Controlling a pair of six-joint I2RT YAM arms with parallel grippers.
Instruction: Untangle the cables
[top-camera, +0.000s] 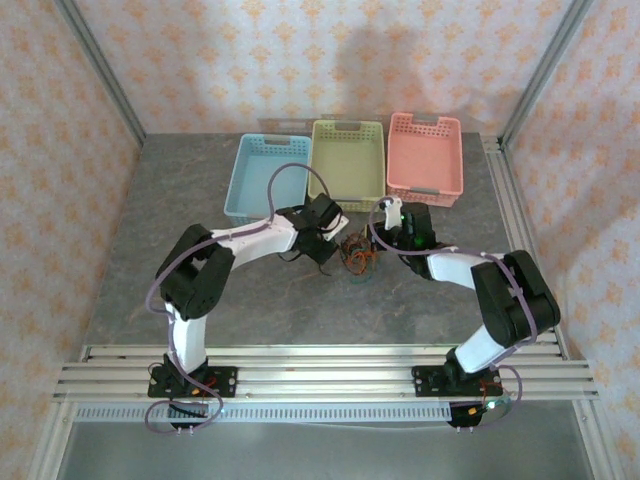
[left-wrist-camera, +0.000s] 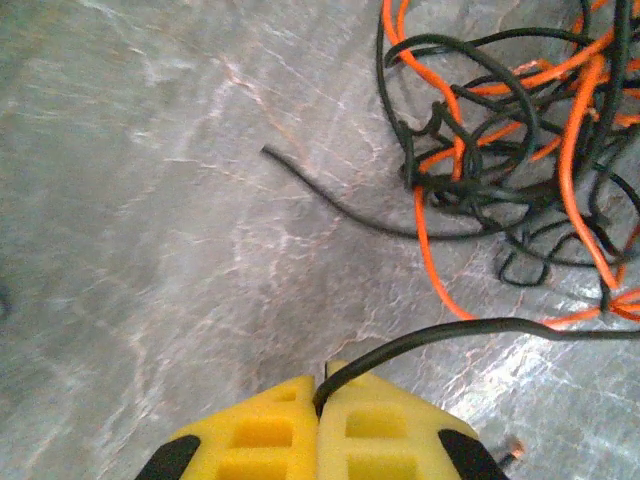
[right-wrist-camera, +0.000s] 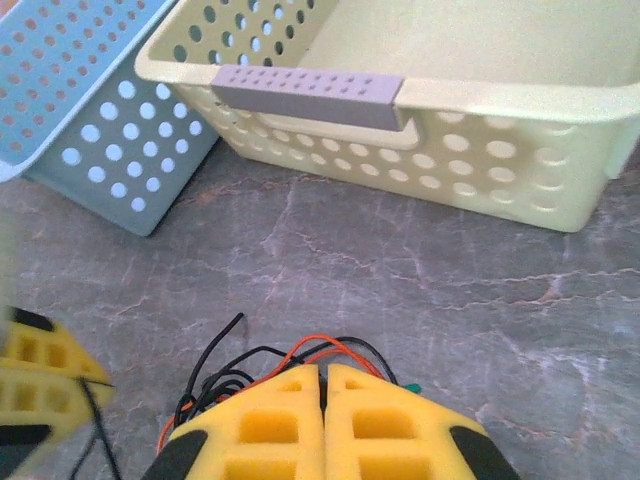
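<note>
Cables lie in one knotted heap on the table, between the two wrists and near the front of the baskets.

The left gripper has its yellow fingers pressed together on a single black cable. That cable leaves the tips and arcs off toward the heap — a clean pinch on one strand, with no orange caught in it. The right gripper is closed too, its tips at the edge of the heap, with orange and black loops bulging out just past them. Whether a strand is clamped there or only pressed against, I cannot tell.

The step in hand, as I judge it, is drawing the black cable out of the knot. To do it well, pull low and slowly toward the bare table on the side away from the heap, so the strand slides through the loops instead of cinching them. The right gripper should act as the anchor and pin the heap so it does not drag along. If the whole heap shifts or the strand goes taut, ease off and re-grip closer to the knot.

A loose black end lies free beside the heap — a likely next strand. Keep the pull clear of the green basket and the blue basket just beyond.
</note>
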